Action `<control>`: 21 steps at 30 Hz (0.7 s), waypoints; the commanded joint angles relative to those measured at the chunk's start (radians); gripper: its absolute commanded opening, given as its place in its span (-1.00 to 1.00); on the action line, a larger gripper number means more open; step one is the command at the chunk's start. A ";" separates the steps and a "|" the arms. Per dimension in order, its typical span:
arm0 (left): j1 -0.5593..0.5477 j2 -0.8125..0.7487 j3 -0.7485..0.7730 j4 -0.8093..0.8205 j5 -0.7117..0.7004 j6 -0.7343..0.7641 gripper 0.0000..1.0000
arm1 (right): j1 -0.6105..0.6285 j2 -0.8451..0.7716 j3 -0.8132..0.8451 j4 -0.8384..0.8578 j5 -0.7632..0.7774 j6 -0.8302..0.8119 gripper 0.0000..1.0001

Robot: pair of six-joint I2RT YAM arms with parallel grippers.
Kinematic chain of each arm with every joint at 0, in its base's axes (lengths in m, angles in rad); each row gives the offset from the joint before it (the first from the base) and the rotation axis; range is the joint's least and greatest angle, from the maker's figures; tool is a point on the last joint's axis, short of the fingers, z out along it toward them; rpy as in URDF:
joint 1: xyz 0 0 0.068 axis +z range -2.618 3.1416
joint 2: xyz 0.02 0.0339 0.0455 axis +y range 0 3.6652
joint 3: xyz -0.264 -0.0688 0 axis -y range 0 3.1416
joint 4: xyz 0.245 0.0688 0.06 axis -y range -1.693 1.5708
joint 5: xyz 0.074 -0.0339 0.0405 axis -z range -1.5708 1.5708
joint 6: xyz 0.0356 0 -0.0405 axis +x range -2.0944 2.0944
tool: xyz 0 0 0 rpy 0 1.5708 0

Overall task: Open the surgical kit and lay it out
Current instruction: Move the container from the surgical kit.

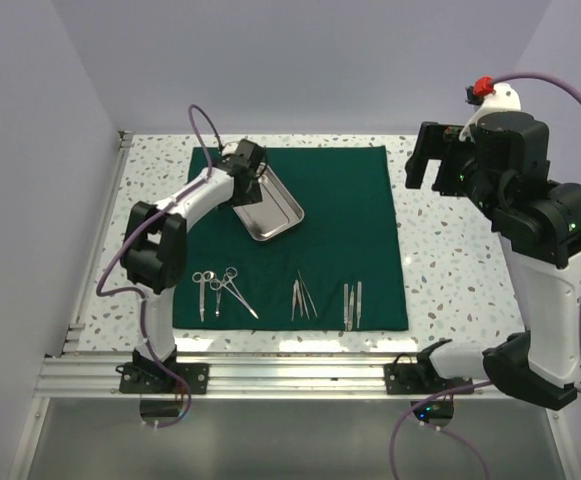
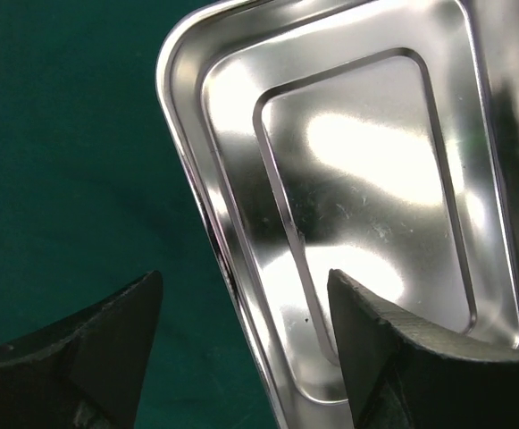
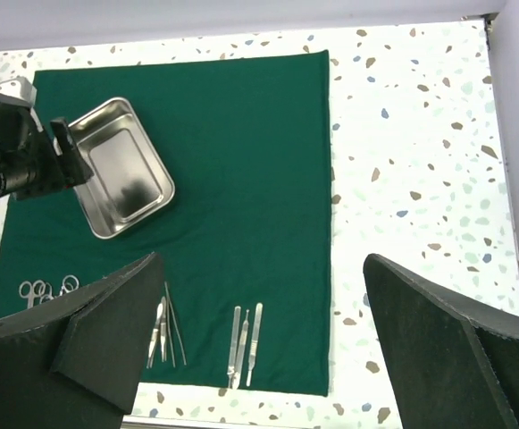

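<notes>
Left gripper (image 2: 244, 279), jaws apart, straddles the rim of the steel tray (image 2: 366, 152), askew on the spread green cloth (image 2: 62, 134); right gripper (image 3: 263, 257) hangs spread wide, empty. Scissors (image 1: 202, 292), forceps (image 1: 238, 293) and tweezers (image 1: 352, 305) lie rowed along the cloth's near edge; likely only tray placement remains.

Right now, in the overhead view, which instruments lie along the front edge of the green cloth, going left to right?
Scissors → forceps → thin tweezers → scalpel handles, all lying on the cloth.
</notes>
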 commanded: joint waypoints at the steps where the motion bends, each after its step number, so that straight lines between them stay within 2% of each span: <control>1: 0.036 0.022 -0.038 0.042 0.063 -0.051 0.41 | 0.002 -0.043 -0.012 0.000 0.041 -0.014 0.97; 2: 0.045 0.032 -0.049 0.053 0.098 -0.064 0.07 | 0.002 -0.061 -0.033 0.011 0.044 -0.007 0.97; 4: 0.053 0.075 -0.061 0.061 0.129 -0.110 -0.33 | 0.002 -0.077 -0.053 0.041 0.052 -0.004 0.97; 9: 0.054 0.154 -0.052 0.041 0.161 -0.214 -0.48 | 0.002 -0.083 -0.062 0.055 0.058 0.000 0.97; 12: 0.056 0.193 -0.003 0.000 0.138 -0.263 -0.64 | 0.002 -0.089 -0.079 0.063 0.058 0.000 0.97; 13: 0.054 0.204 0.005 -0.005 0.137 -0.278 -0.80 | 0.003 -0.094 -0.085 0.065 0.061 0.003 0.97; 15: 0.062 0.200 0.014 -0.026 0.120 -0.356 -0.98 | 0.002 -0.103 -0.102 0.071 0.060 0.002 0.97; 21: 0.102 0.149 0.007 -0.050 0.121 -0.576 -1.00 | 0.003 -0.123 -0.124 0.071 0.064 -0.001 0.97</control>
